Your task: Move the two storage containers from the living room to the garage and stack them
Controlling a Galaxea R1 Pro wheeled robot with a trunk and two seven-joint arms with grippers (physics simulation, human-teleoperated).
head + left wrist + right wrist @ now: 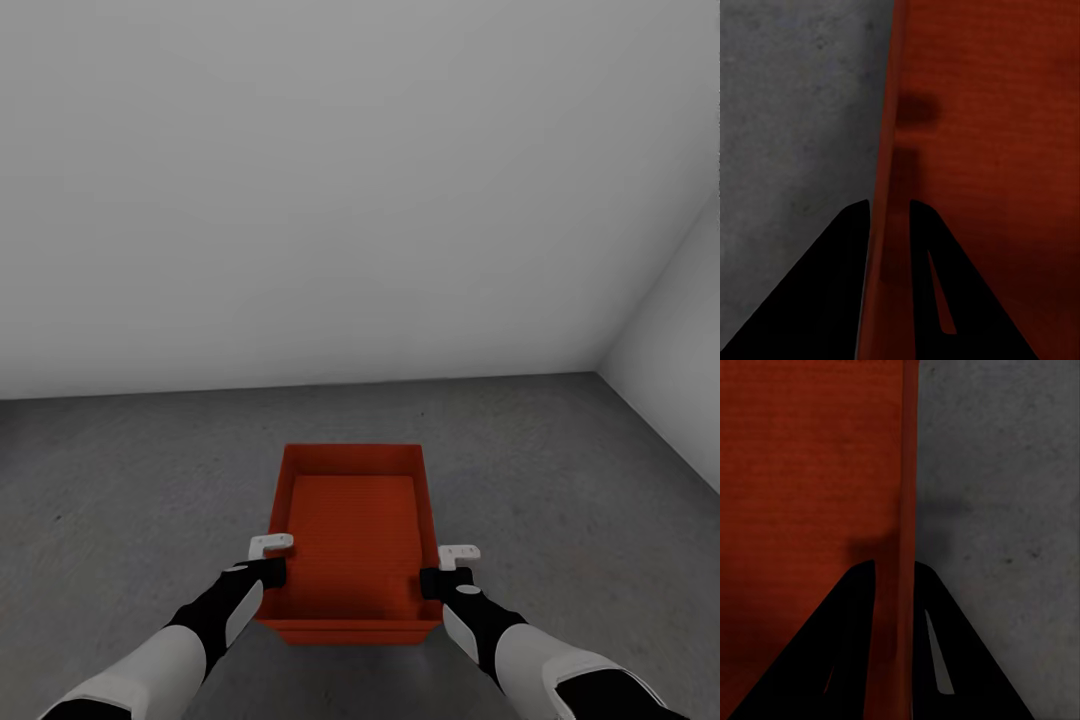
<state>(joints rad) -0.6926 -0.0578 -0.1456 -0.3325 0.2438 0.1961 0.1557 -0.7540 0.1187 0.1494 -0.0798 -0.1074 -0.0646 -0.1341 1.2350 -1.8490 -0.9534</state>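
One red-orange open-topped storage container is low over the dark grey garage floor; I cannot tell whether it rests on it. My left gripper is shut on the container's left wall, near the close end. My right gripper is shut on the right wall opposite. In the left wrist view the thin red wall runs between the black fingers of the left gripper, with the bin's inside to one side and concrete to the other. The right wrist view shows the same wall grip on the container.
A plain white-grey wall stands ahead, meeting a second wall in a corner at the far right. Bare concrete spreads on both sides of the bin and beyond it up to the walls.
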